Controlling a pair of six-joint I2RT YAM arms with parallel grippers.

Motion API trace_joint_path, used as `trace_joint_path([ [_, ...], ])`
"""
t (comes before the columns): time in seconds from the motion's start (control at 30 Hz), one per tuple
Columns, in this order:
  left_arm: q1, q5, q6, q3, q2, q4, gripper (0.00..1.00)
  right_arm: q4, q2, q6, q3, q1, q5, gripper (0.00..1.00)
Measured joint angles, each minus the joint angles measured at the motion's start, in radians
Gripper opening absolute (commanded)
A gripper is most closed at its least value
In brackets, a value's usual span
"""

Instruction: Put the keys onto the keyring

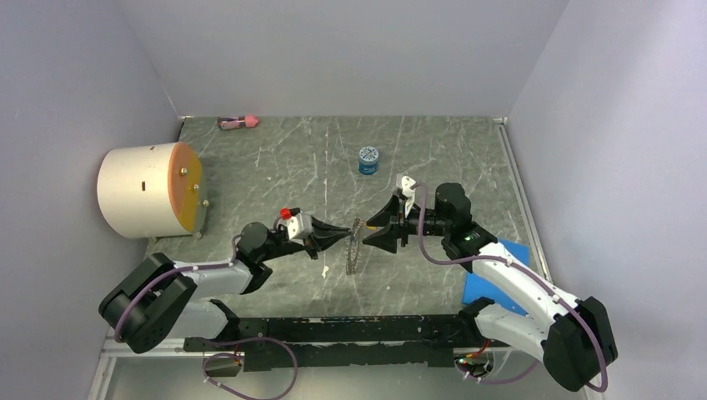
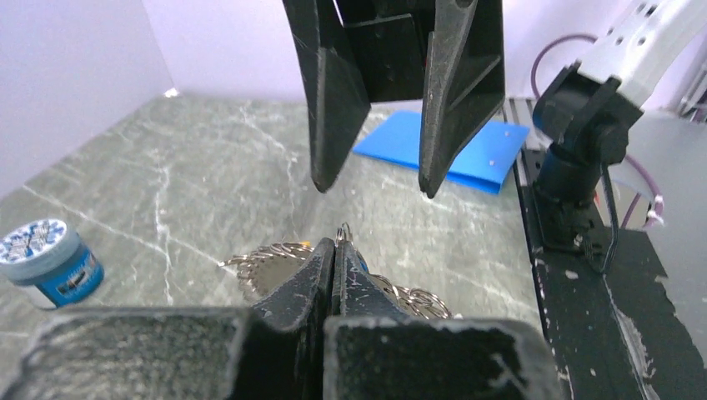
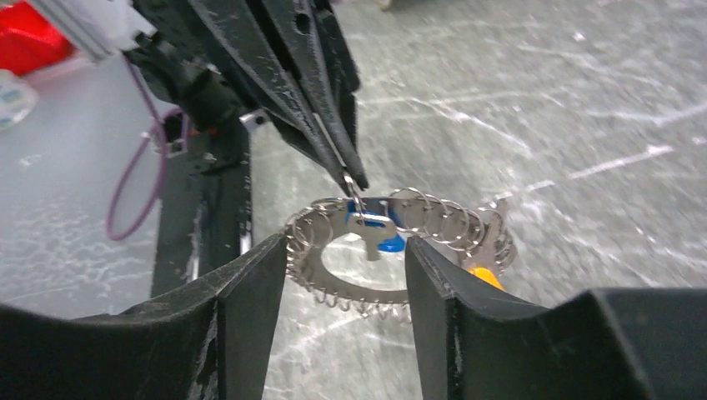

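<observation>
The keyring (image 3: 333,287), a flat metal loop fringed with small wire rings, hangs on edge between the two arms (image 1: 353,250). My left gripper (image 2: 335,243) is shut on a small wire ring at the keyring's top (image 3: 354,185). A key with a blue head (image 3: 379,232) hangs right under that pinch, against the loop. A yellow-orange key head (image 3: 485,277) peeks out behind the loop's right side. My right gripper (image 3: 346,254) faces the keyring from the right, open, its fingers (image 3: 250,283) just short of the loop with nothing between them.
A round blue jar (image 1: 368,160) stands behind the arms. A white cylinder with an orange face (image 1: 150,190) sits at the left edge, a pink object (image 1: 238,122) at the back wall. A blue sheet (image 1: 493,268) lies under the right arm.
</observation>
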Motion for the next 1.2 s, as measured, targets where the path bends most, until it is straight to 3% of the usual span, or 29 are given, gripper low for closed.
trace_joint_path([
  [0.1, 0.013, 0.012, -0.046, -0.018, 0.018, 0.121, 0.03, 0.084, 0.016, 0.043, -0.002, -0.001, -0.067, 0.5],
  [0.3, 0.024, 0.056, -0.09, -0.02, 0.046, 0.209, 0.03, 0.189, 0.062, 0.103, -0.002, -0.002, -0.148, 0.41],
  [1.03, 0.026, 0.098, -0.125, -0.019, 0.047, 0.24, 0.03, 0.291, 0.16, 0.185, 0.006, -0.002, -0.233, 0.0],
  [1.2, 0.026, 0.098, -0.125, -0.019, 0.059, 0.245, 0.02, 0.278, 0.162, 0.177, 0.007, -0.002, -0.244, 0.0],
])
